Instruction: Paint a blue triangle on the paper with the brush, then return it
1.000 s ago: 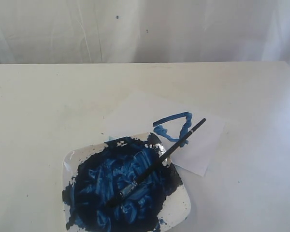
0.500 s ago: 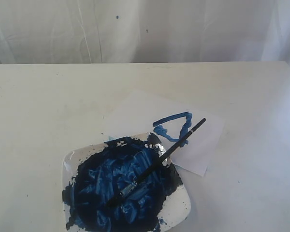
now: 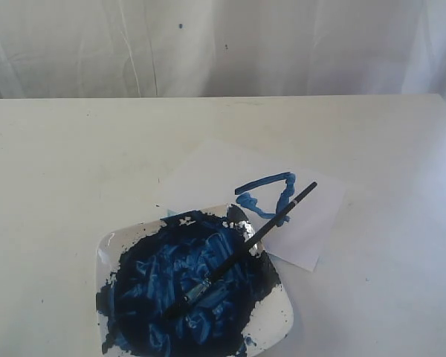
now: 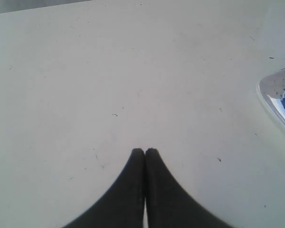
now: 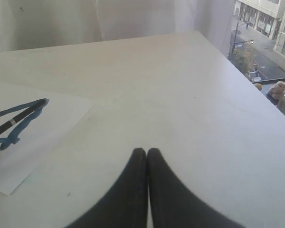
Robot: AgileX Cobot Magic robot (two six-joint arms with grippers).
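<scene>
**Brush lies in the paint plate; both grippers empty**

The thin, black-handled brush [image 3: 241, 251] lies aslant. Its bristles sit in thick, glossy dark-blue paint [image 3: 171, 297] on the square white plate [image 3: 276, 321], and its handle crosses the far-right rim over the flat white paper [image 3: 208, 175]. The wobbly blue triangle [image 3: 267, 195] sits on the paper, just beside the handle's tip. The left gripper [image 4: 144, 151] and right gripper [image 5: 147, 151] have their dark tapered fingers pressed together and hold nothing above the matte white table [image 3: 74, 163].

Of your left tool [image 4: 145, 151] you see only two matte black fingers [image 4: 126, 194], smooth and unmarked, each narrowing from a broad base to a small rounded tip. Your right tool [image 5: 147, 151] looks the same: plain black, curved, with a hairline seam between the pair.
</scene>
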